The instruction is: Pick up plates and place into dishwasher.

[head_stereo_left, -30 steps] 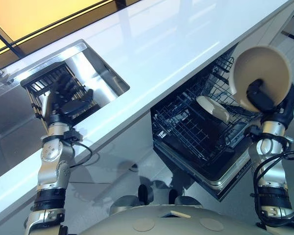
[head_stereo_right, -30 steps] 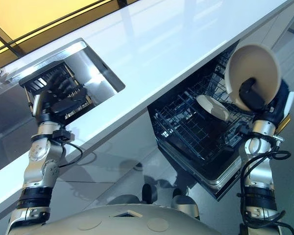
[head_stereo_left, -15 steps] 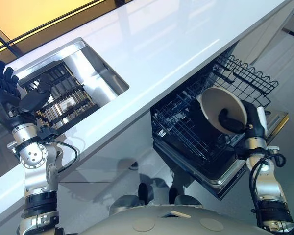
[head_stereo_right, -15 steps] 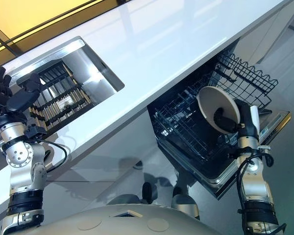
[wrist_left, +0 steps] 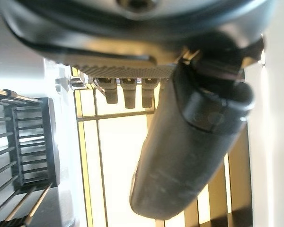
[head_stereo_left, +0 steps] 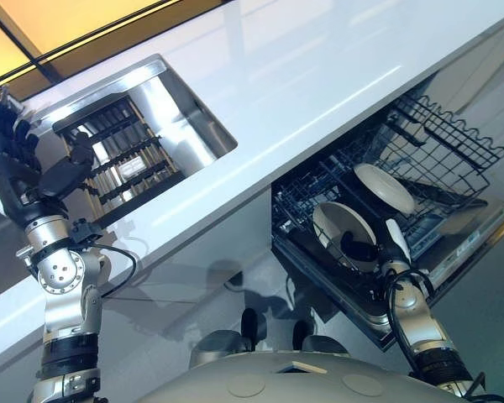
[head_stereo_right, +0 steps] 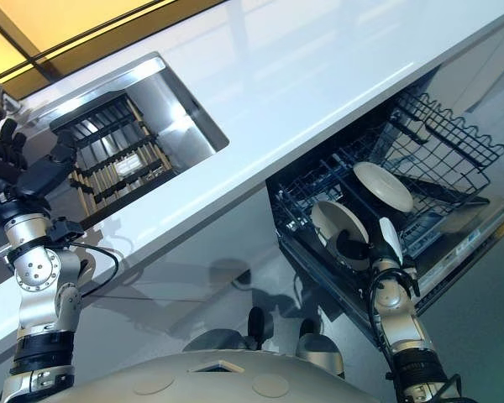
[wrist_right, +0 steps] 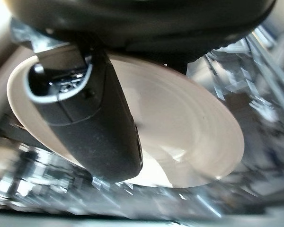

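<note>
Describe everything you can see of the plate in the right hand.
The plate is round, cream and smooth, with faint rings on its face, like glazed ceramic. It stands on edge, tilted, down in the dishwasher's lower rack, in front of a second plate already racked. The right hand grips it, the thumb lying across its face. Whether its rim sits between the tines yet cannot be told.

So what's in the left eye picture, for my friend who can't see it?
The robot's right hand holds a cream plate in the open dishwasher rack, near another plate. Its left hand hovers open by the sink.
</note>
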Tool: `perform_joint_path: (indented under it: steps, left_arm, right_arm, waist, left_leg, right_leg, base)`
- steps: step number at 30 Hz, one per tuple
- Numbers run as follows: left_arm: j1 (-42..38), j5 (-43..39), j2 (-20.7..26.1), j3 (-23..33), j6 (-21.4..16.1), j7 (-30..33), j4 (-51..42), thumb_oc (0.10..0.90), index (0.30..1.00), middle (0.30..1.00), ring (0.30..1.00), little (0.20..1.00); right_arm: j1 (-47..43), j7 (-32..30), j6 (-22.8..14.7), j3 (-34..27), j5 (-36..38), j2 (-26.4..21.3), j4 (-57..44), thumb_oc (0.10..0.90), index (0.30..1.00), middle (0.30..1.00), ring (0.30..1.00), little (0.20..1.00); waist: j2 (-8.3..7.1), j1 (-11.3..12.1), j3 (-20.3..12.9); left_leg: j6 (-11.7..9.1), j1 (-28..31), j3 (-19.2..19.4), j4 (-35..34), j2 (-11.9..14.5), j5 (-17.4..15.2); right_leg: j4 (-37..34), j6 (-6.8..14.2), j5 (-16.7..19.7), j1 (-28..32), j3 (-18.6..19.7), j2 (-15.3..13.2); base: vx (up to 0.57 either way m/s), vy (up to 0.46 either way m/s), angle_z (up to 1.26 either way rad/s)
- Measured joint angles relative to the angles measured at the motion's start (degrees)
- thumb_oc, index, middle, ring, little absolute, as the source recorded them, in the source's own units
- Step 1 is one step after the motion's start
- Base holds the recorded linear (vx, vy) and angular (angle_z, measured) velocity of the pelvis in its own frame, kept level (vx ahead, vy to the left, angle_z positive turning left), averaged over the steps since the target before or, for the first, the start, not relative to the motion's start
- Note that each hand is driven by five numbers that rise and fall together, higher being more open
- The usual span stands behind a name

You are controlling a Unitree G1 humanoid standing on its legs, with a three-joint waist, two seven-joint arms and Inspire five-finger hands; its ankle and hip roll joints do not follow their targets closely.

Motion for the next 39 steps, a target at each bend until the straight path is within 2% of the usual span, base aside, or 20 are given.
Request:
perform_joint_path:
  steps: [2,3,4,5,12,16,19,21,23,24,27,28,30,32,35,39]
  left_arm:
    - [0.0,-0.4,1.3,-1.3,0.1,-2.2,-0.1,0.800,0.900,0.900,0.900,0.900]
    - [0.0,-0.7,2.2,-2.2,0.2,-3.6,-0.3,0.800,0.900,0.900,0.900,0.900]
    - [0.0,-0.9,2.5,-2.5,0.3,-4.2,-0.4,0.800,0.900,0.900,0.900,0.900]
    - [0.0,-0.9,2.9,-2.8,0.3,-5.1,-0.4,0.800,0.900,0.900,0.900,0.900]
    - [0.0,-2.2,3.1,-4.5,1.9,-8.6,-0.4,0.800,0.900,0.900,0.900,0.900]
    - [0.0,-2.2,3.1,-4.9,2.0,-10.0,-0.4,0.800,0.900,0.900,0.900,0.900]
    - [0.0,-2.2,3.1,-4.9,2.8,-11.2,-0.4,0.800,0.900,0.900,0.900,0.900]
    - [0.1,-2.2,3.0,-5.2,3.0,-12.3,-0.3,0.800,0.900,0.900,0.900,0.900]
    - [0.1,-2.1,3.0,-5.7,3.0,-13.0,-0.2,0.800,0.900,0.900,0.900,0.900]
    - [0.1,-2.1,3.0,-6.2,3.0,-14.1,0.2,0.800,0.900,0.900,0.900,0.900]
    - [0.2,-2.1,3.0,-6.3,3.2,-15.5,0.4,0.800,0.900,0.900,0.900,0.900]
    - [0.2,-2.1,3.0,-6.3,3.2,-15.7,0.4,0.800,0.900,0.900,0.900,0.900]
    - [0.9,-2.1,2.9,-6.3,3.4,-16.1,0.4,0.800,0.900,0.900,0.900,0.900]
    - [1.6,-2.1,2.9,-6.1,3.8,-16.2,0.4,0.800,0.900,0.900,0.900,0.900]
    - [2.5,-2.1,2.9,-5.8,4.1,-16.2,1.0,0.800,0.900,0.900,0.900,0.900]
    - [2.6,-2.1,2.9,-5.2,4.1,-16.0,3.8,0.800,0.900,0.900,0.900,0.900]
  right_arm:
    - [-2.0,-2.5,0.9,1.6,-0.1,0.7,1.8,0.100,0.300,0.300,0.300,0.200]
    - [-2.5,-3.7,1.1,1.8,0.0,1.1,2.8,0.306,0.476,0.476,0.476,0.406]
    - [-2.6,-4.3,1.1,1.9,0.0,1.0,3.0,0.696,0.811,0.811,0.811,0.796]
    - [-2.8,-5.0,1.1,2.1,0.0,1.0,3.1,0.800,0.900,0.900,0.900,0.900]
    - [-4.3,-12.6,1.6,2.7,2.3,1.0,3.5,0.800,0.900,0.900,0.900,0.900]
    - [-5.0,-16.0,0.6,1.5,3.1,1.0,3.4,0.800,0.900,0.900,0.900,0.900]
    - [-5.7,-16.0,-2.5,0.4,4.5,0.9,1.9,0.800,0.900,0.900,0.900,0.900]
    - [-5.7,-15.8,-7.0,-0.7,4.6,0.9,-1.3,0.800,0.900,0.900,0.900,0.900]
    - [-5.9,-15.4,-9.9,-1.8,5.3,0.9,-3.5,0.800,0.900,0.900,0.900,0.900]
    - [-6.6,-13.9,-12.7,-3.1,8.2,1.0,-5.4,0.800,0.900,0.900,0.900,0.900]
    - [-8.0,-8.8,-15.6,-5.9,16.0,1.0,-7.6,0.800,0.900,0.900,0.900,0.900]
    - [-8.0,-7.9,-15.8,-6.6,17.3,1.0,-7.9,0.800,0.900,0.900,0.900,0.900]
    - [-7.6,-3.1,-15.7,-9.2,26.2,1.3,-8.4,0.800,0.900,0.900,0.900,0.900]
    - [-6.7,-0.8,-15.5,-10.6,30.7,1.7,-8.4,0.800,0.900,0.900,0.900,0.900]
    - [-4.5,1.1,-14.9,-12.3,37.6,3.5,-8.4,0.800,0.900,0.900,0.900,0.900]
    - [-2.6,0.6,-14.8,-13.7,42.3,4.5,-8.2,0.800,0.900,0.900,0.900,0.900]
  waist:
    - [0.22,0.0,0.1]
    - [0.38,0.1,0.2]
    - [0.44,0.0,0.2]
    - [0.57,0.0,0.3]
    - [1.81,0.4,1.0]
    - [2.88,1.1,1.6]
    - [3.40,1.4,2.0]
    - [3.50,1.4,2.2]
    - [3.45,1.4,2.3]
    - [3.37,1.5,2.3]
    - [2.84,1.0,2.7]
    - [2.72,1.0,2.7]
    - [2.26,0.7,2.9]
    - [1.93,0.5,3.1]
    - [1.16,-0.3,3.1]
    - [0.09,-1.5,2.9]
  left_leg:
    - [-0.1,0.0,-0.3,0.0,0.0,0.2]
    - [-0.1,-0.1,-0.8,0.0,-0.1,0.4]
    - [-0.2,-0.2,-0.9,0.0,-0.1,0.4]
    - [-0.2,-0.3,-1.2,0.0,-0.2,0.5]
    - [-0.2,-1.0,-2.3,0.0,-0.5,0.7]
    - [0.3,-1.1,-2.6,0.0,-0.6,1.2]
    - [0.3,-1.2,-2.3,0.0,-0.6,1.2]
    - [0.3,-1.2,-2.1,0.0,-0.6,1.2]
    - [0.3,-1.1,-2.0,0.0,-0.6,1.2]
    - [0.2,-1.0,-1.4,0.0,-0.6,1.2]
    - [0.2,-0.8,-0.7,0.0,-0.5,1.2]
    - [0.2,-0.8,-0.6,0.0,-0.5,1.2]
    - [0.2,-0.5,1.2,0.0,-0.3,1.1]
    - [0.2,-0.1,2.1,0.0,-0.2,1.0]
    - [0.2,0.2,2.9,0.0,0.1,0.8]
    - [0.0,0.3,4.7,0.0,0.7,0.6]
  right_leg:
    - [0.0,0.0,0.0,0.1,-0.2,0.0]
    - [0.0,0.0,0.0,0.3,-0.6,0.0]
    - [0.0,0.0,0.0,0.3,-0.9,-0.1]
    - [0.0,0.1,0.0,0.3,-1.1,-0.1]
    - [0.1,0.0,0.0,0.1,-2.0,-0.3]
    - [0.2,0.0,0.0,0.1,-2.6,-0.4]
    - [0.1,0.1,0.0,0.1,-2.6,-0.4]
    - [0.1,0.1,0.0,0.0,-2.5,-0.4]
    - [0.1,0.1,-0.1,0.1,-2.2,-0.4]
    - [0.0,0.1,-0.1,0.0,-1.4,-0.4]
    - [0.1,0.1,-0.1,0.1,-0.4,-0.3]
    - [0.1,0.1,-0.1,0.0,-0.1,-0.3]
    - [0.2,0.1,-0.1,-0.1,0.8,-0.2]
    - [0.2,0.1,-0.1,-0.1,1.5,-0.1]
    - [0.3,0.1,-0.1,-0.2,2.2,0.1]
    - [0.4,0.1,0.0,-0.8,3.8,0.5]
  base:
    - [-0.01,0.040,0.09]
    - [0.00,0.042,0.15]
    - [-0.01,0.040,0.17]
    - [-0.01,0.027,0.13]
    - [-0.02,0.009,0.08]
    - [-0.02,-0.005,0.10]
    - [-0.01,-0.006,0.01]
    - [0.00,-0.015,-0.01]
    - [0.01,-0.019,-0.04]
    - [0.01,-0.051,-0.11]
    - [0.01,-0.076,-0.07]
    - [0.01,-0.101,-0.06]
    - [0.01,-0.094,-0.11]
    - [0.01,-0.074,-0.17]
    - [0.02,-0.092,-0.16]
    - [0.02,-0.084,-0.23]
